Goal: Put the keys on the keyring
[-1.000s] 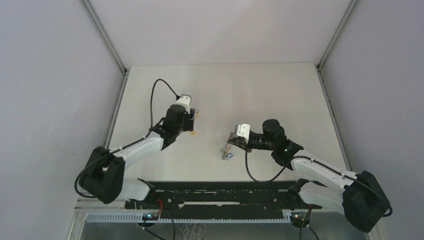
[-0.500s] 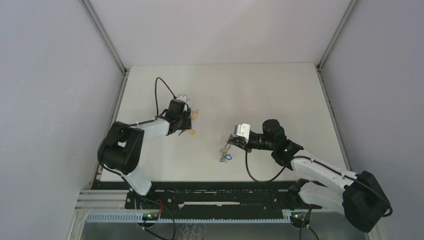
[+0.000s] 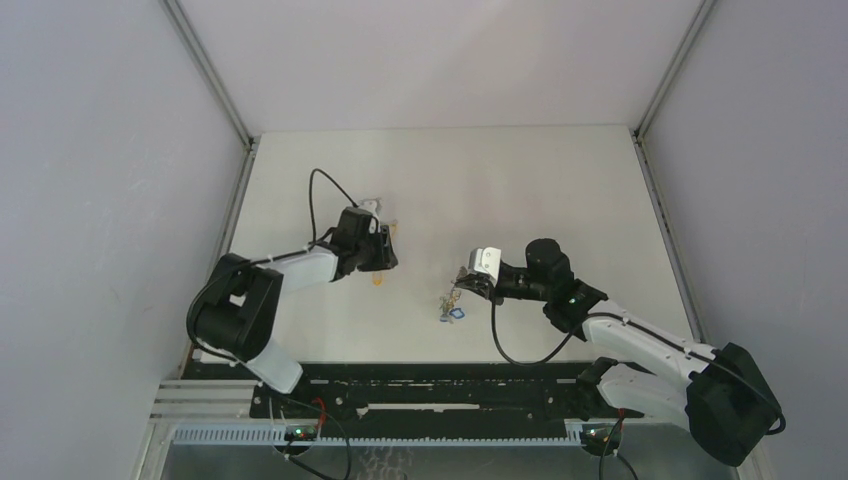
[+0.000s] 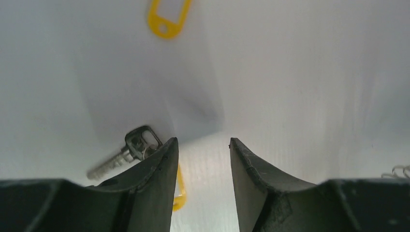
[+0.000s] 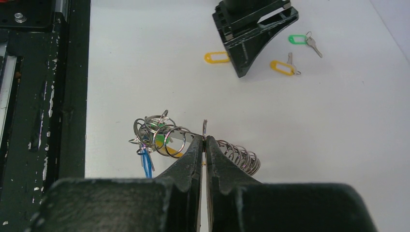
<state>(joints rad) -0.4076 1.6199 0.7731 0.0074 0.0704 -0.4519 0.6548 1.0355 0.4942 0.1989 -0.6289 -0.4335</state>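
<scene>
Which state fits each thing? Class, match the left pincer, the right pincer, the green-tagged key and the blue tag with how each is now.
Things:
1. left pincer
2. right pincer
3. green-tagged key
4. blue tag

States:
a. shut on the keyring
b. lies loose on the table
c. open, holding nothing
d. on the keyring

Pairs: 1-c, 2-a, 3-b, 4-d

A white table (image 3: 560, 200) carries a green-tagged key (image 5: 300, 39) and a yellow-tagged key (image 5: 283, 67) close together at ten o'clock of centre, with another yellow tag (image 5: 216, 57) at eight o'clock.
</scene>
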